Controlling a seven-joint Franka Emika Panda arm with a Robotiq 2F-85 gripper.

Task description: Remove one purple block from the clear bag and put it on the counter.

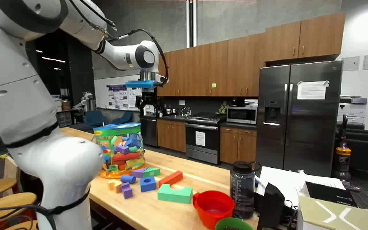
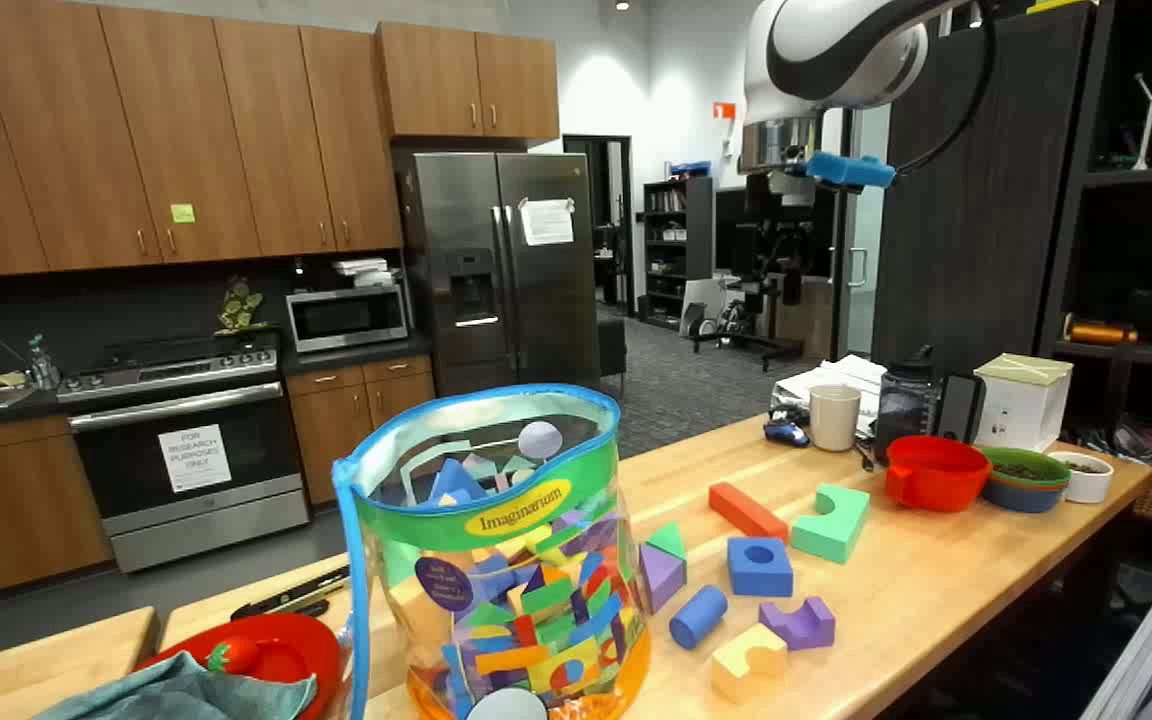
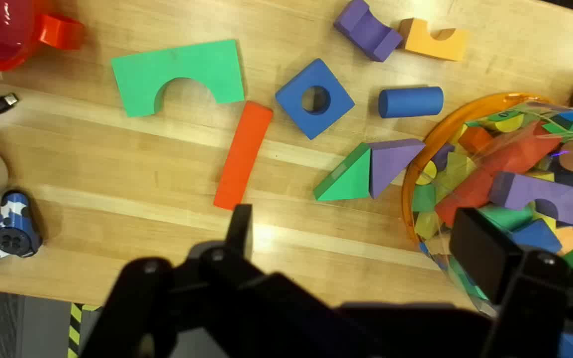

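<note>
The clear bag (image 1: 118, 126) stands on the wooden counter (image 1: 158, 213), full of multicoloured blocks. Its top is open in an exterior view (image 2: 391, 520). In the wrist view its orange base rim (image 3: 408, 199) is at right, and a purple arch block (image 3: 540, 196) lies among the blocks inside. On the counter outside the bag lie a purple triangle (image 3: 393, 161) and a small purple arch block (image 3: 368, 31). My gripper (image 3: 358, 236) is open and empty, high above the counter beside the bag. Its right finger overlaps the bag in the wrist view.
Near the bag lie a green arch (image 1: 175, 194), red bar (image 1: 170, 179), blue holed block (image 1: 148, 184), blue cylinder (image 1: 128, 179), green triangle (image 1: 151, 172) and yellow block (image 1: 115, 186). A red bowl (image 2: 936, 475), dark bottle (image 2: 904, 405) and red plate (image 2: 321, 650) also stand there.
</note>
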